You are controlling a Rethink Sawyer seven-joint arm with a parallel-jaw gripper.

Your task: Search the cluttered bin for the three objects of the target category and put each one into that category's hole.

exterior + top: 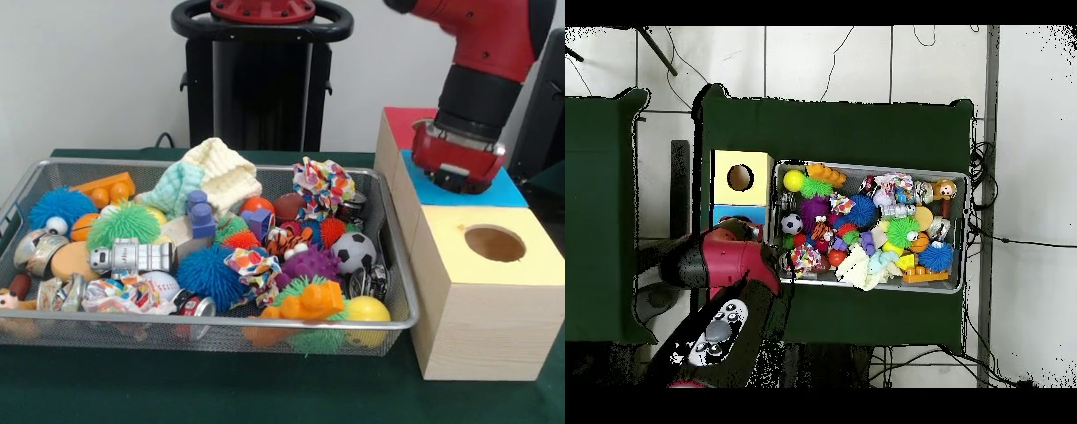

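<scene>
Directly above the blue-topped middle section (508, 190) of the pale wooden sorting box (477, 318), just beside the silver wire-mesh bin (132, 323): the red-and-black gripper (457, 172), hanging from the red arm (494, 53). Told to close fully, but cannot tell whether holding anything; underside hidden in the front view, covered by the arm itself in the overhead view.

Nearer the camera, the round hole in the box's yellow-topped section (494, 243), open and unobstructed. Farther back, a red-topped section (402, 124), mostly hidden.

Heaped in the bin, presumably with the target objects somewhere among them: spiky rubber balls, knotted fabric, cans, an orange plastic toy, a black-and-white soccer ball (354, 251) and a smooth yellow ball (368, 309) close to the box side. Impossible to say from here which category counts.

Likely trouble: picking from so dense a pile and dragging up a neighbour with the wanted piece; snagging cloth or spikes on the mesh; clipping the bin's rim or the box edge when crossing between them, given how closely the two stand; releasing off-centre and bouncing a round toy off the box top onto the green cloth; choosing the wrong hole among three sections set side by side.
</scene>
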